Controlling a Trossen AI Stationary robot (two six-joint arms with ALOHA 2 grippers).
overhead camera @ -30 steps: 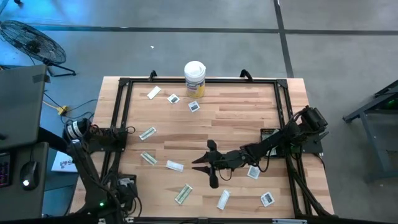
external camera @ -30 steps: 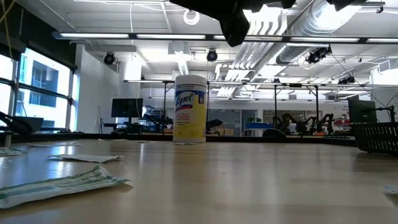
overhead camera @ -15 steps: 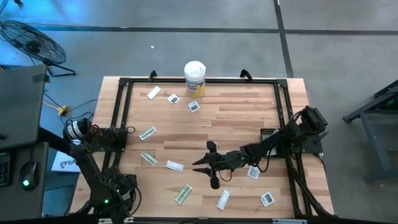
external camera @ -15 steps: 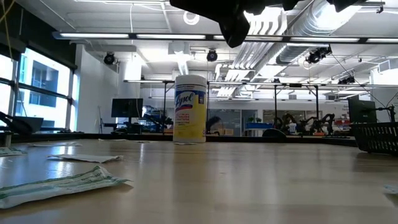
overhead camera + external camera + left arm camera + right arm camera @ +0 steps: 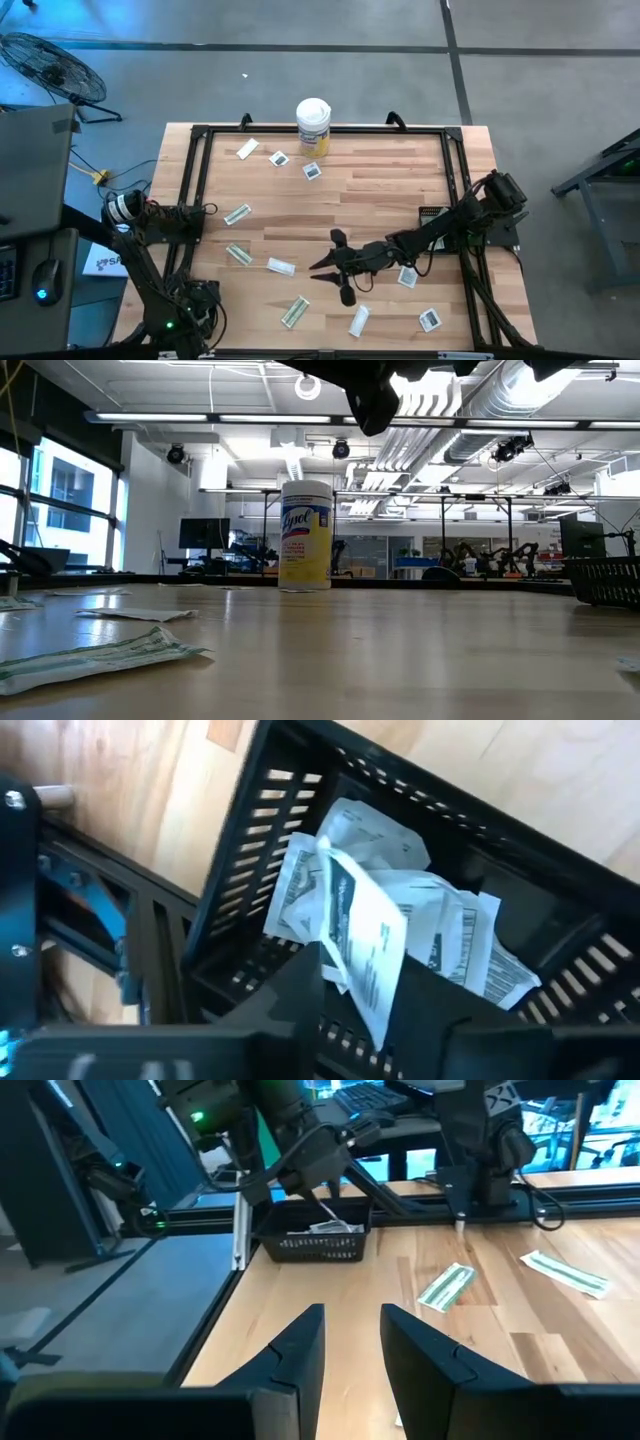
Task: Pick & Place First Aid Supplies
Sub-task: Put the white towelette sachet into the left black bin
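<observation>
My left fingers (image 5: 290,1010) hang over the black basket (image 5: 250,830) at the near left corner of the worktop (image 5: 380,180). A white printed packet (image 5: 365,955) stands between them, its lower end down among the sachets already heaped inside. I cannot tell whether I am pinching it or it is already loose. To do the drop well, I judge I should spread wide and stay centred over the heap, so the packet slides down flat rather than catching on the slatted wall. I should lift straight up only once it is free of both pads. My right fingers (image 5: 300,1345) are spread and hold nothing. They hover over the middle of the worktop toward its near edge, with a pale-green wrapper (image 5: 295,312) near that edge and a square sachet (image 5: 429,319) toward the near right corner. More packets lie along the left side and near the far edge. The packet carries dark print that I cannot read. The only legible writing is "Lysol" on the yellow label of the white canister (image 5: 305,535), upright at the middle of the far edge
</observation>
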